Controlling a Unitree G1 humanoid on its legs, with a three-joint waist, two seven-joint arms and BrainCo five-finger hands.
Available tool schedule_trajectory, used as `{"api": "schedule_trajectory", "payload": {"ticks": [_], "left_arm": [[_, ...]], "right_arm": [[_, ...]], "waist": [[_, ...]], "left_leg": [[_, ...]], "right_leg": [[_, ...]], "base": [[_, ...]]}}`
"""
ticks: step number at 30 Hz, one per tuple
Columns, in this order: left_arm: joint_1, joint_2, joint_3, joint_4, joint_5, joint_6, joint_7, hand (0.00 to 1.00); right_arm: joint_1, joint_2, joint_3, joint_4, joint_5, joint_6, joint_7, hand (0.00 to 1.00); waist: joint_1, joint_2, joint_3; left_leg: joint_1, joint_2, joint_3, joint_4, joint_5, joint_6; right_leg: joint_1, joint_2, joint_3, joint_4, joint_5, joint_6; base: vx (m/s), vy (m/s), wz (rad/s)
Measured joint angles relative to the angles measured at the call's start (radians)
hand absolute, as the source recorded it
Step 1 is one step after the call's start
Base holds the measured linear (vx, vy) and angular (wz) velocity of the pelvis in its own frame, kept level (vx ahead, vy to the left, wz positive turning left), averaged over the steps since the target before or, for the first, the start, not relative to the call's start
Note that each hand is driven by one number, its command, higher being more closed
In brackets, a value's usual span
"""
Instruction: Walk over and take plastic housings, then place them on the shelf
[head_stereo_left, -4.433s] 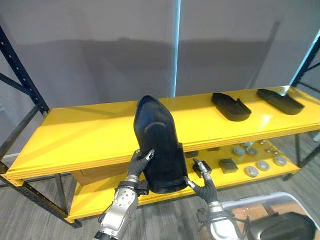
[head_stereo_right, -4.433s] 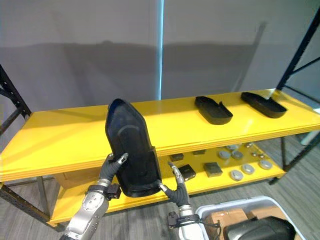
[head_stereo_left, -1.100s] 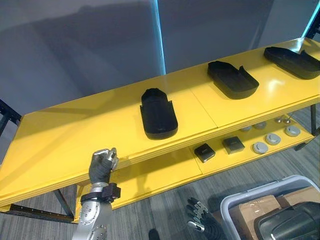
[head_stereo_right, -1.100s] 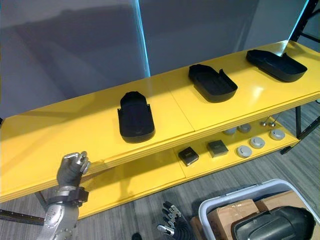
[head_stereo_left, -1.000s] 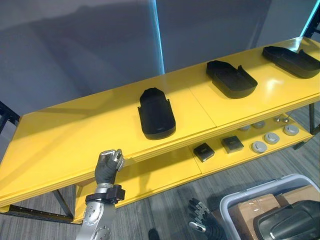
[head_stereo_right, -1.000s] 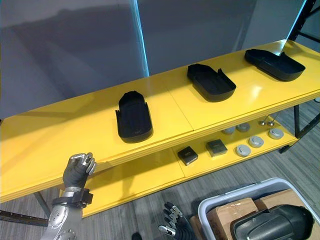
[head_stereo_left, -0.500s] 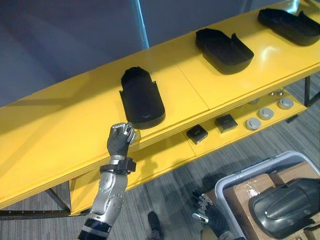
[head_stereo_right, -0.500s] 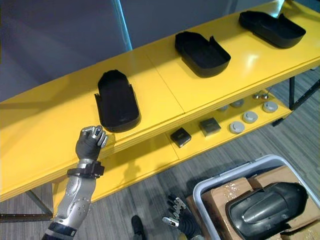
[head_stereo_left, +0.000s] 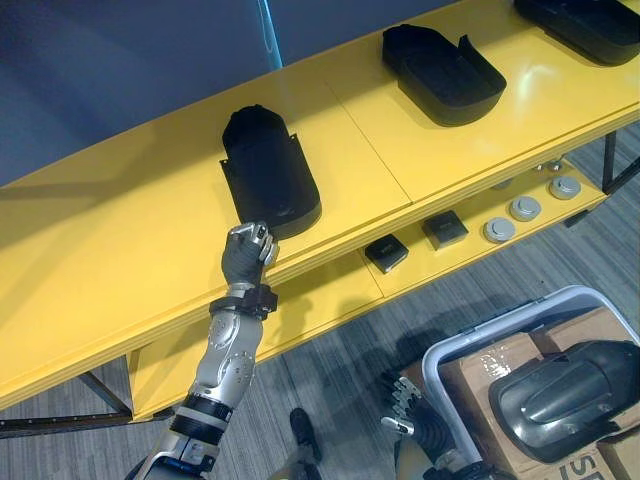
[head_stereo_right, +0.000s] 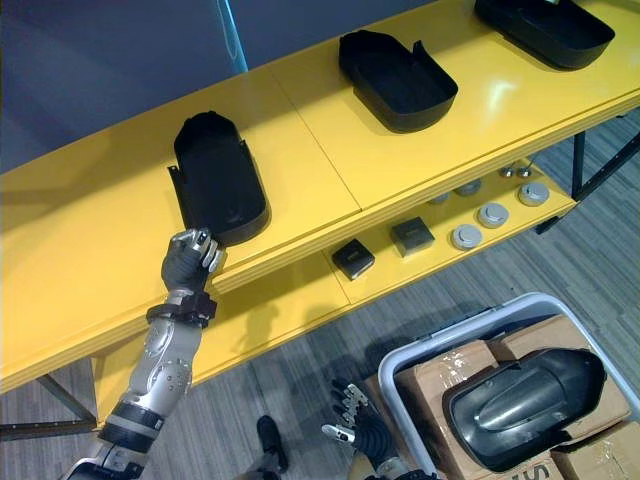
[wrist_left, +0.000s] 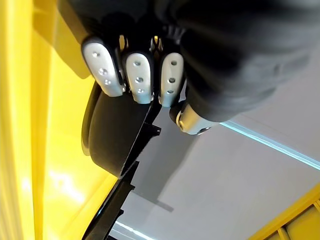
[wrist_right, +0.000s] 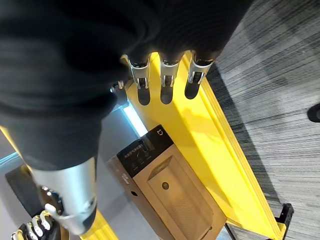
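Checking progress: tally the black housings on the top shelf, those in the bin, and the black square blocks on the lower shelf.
Housings on the top shelf: 3
Housing visible in the bin: 1
Square blocks on the lower shelf: 2
Total: 6

We log a yellow shelf. Top board: left housing, middle housing, right housing, well apart. Lower board: two black blocks, grey discs.

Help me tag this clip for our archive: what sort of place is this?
Likely a warehouse or factory storeroom: a yellow shelf rack holding black plastic housings, small metal discs on its lower tier, and a grey bin of cardboard boxes.
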Motion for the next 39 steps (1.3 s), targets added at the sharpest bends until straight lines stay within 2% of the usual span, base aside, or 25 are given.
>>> {"api": "schedule_trajectory", "payload": {"ticks": [8,17,18,20,23,26,28,30,31,33,35,36,38,39], "left_arm": [[-0.14,0.015,0.001,0.07,-0.016,-0.003,0.042,1.0],[-0.174,0.02,0.001,0.098,-0.02,0.002,0.061,1.0],[-0.173,0.02,0.001,0.099,-0.02,0.002,0.061,0.0],[-0.165,0.026,0.002,0.096,-0.019,0.001,0.057,0.0],[-0.052,0.04,0.007,0.002,-0.015,-0.009,0.047,0.0],[0.171,0.03,0.026,-0.151,0.028,-0.033,0.037,0.0],[0.33,0.002,0.044,-0.24,0.056,-0.05,0.039,0.0],[0.532,-0.072,0.039,-0.35,0.103,-0.073,0.036,0.0],[0.575,-0.091,0.04,-0.372,0.118,-0.076,0.037,0.0],[0.712,-0.137,0.049,-0.416,0.142,-0.089,0.019,0.0],[0.773,-0.16,0.081,-0.423,0.162,-0.089,0.014,0.0],[0.808,-0.182,0.115,-0.433,0.161,-0.089,-0.005,0.0],[0.852,-0.211,0.16,-0.457,0.162,-0.089,-0.033,0.0],[0.874,-0.228,0.192,-0.466,0.163,-0.089,-0.053,0.0]], "right_arm": [[-0.04,0.008,0.004,0.014,0.0,0.0,-0.007,0.0],[-0.041,0.013,0.038,0.041,0.0,-0.001,-0.009,0.0],[-0.039,0.014,0.04,0.041,0.0,-0.001,-0.009,0.0],[-0.032,0.014,0.04,0.041,-0.004,-0.01,-0.009,0.0],[-0.012,0.014,0.037,0.041,-0.03,-0.039,-0.017,0.0],[0.03,0.04,0.007,0.041,-0.077,-0.075,-0.045,0.0],[0.047,0.052,-0.014,0.04,-0.112,-0.102,-0.076,0.0],[0.065,0.061,-0.05,0.04,-0.143,-0.13,-0.129,0.0],[0.065,0.067,-0.063,0.04,-0.155,-0.136,-0.14,0.0],[0.054,0.08,-0.117,0.04,-0.178,-0.151,-0.182,0.0],[0.035,0.08,-0.145,0.026,-0.192,-0.154,-0.208,0.0],[0.017,0.08,-0.157,0.022,-0.192,-0.153,-0.224,0.0],[-0.005,0.074,-0.16,0.016,-0.191,-0.148,-0.241,0.0],[-0.027,0.069,-0.161,0.01,-0.189,-0.137,-0.249,0.0]], "waist": [[-0.001,-0.033,0.013],[0.0,-0.048,0.012],[0.001,-0.051,0.013],[0.002,-0.054,0.012],[0.001,-0.053,0.01],[0.005,-0.05,-0.026],[0.018,-0.049,-0.048],[0.052,-0.047,-0.097],[0.063,-0.048,-0.107],[0.109,-0.04,-0.162],[0.128,-0.031,-0.188],[0.146,-0.029,-0.191],[0.163,-0.025,-0.195],[0.184,-0.022,-0.198]], "left_leg": [[-0.028,0.001,0.008,0.015,0.004,0.005],[-0.022,0.002,0.008,0.014,0.003,0.005],[-0.015,0.002,0.008,0.013,0.003,0.005],[0.004,0.0,0.006,0.004,0.003,0.004],[0.053,-0.005,0.002,-0.018,0.002,0.003],[0.067,-0.004,-0.029,-0.03,0.002,0.004],[0.087,-0.007,-0.049,-0.04,0.003,0.003],[0.104,-0.017,-0.09,-0.048,0.002,0.003],[0.114,-0.019,-0.099,-0.051,0.002,0.003],[0.131,-0.024,-0.124,-0.047,-0.014,0.0],[0.133,-0.021,-0.139,-0.013,-0.035,-0.002],[0.127,-0.013,-0.138,0.055,-0.071,-0.01],[0.096,0.008,-0.145,0.197,-0.14,-0.018],[0.075,0.021,-0.213,0.303,-0.178,-0.025]], "right_leg": [[-0.034,0.002,0.014,0.015,-0.002,-0.001],[-0.024,0.002,0.012,0.011,-0.002,-0.001],[-0.016,0.002,0.011,0.009,-0.002,-0.001],[0.003,0.002,0.009,0.004,-0.002,0.0],[0.054,-0.002,-0.002,-0.016,-0.005,0.002],[0.101,0.0,-0.043,-0.048,-0.006,0.001],[0.142,-0.001,-0.072,-0.07,-0.008,0.002],[0.197,-0.01,-0.122,-0.093,-0.02,0.006],[0.215,-0.011,-0.131,-0.099,-0.022,0.007],[0.257,-0.016,-0.166,-0.12,-0.031,0.009],[0.288,-0.016,-0.179,-0.134,-0.032,0.009],[0.305,-0.012,-0.168,-0.137,-0.032,0.009],[0.316,0.0,-0.129,-0.138,-0.032,0.006],[0.314,0.019,-0.076,-0.137,-0.031,-0.005]], "base": [[0.01,0.002,-0.02],[0.02,0.002,0.0],[0.0,0.0,0.0],[0.0,0.0,0.0],[0.04,0.013,0.03],[0.06,-0.005,0.29],[0.1,-0.011,0.38],[0.09,-0.022,0.54],[0.05,-0.031,0.55],[0.03,-0.029,0.37],[0.02,-0.031,0.1],[0.0,-0.033,-0.15],[-0.02,-0.008,-0.64],[-0.03,-0.021,-1.49]]}}
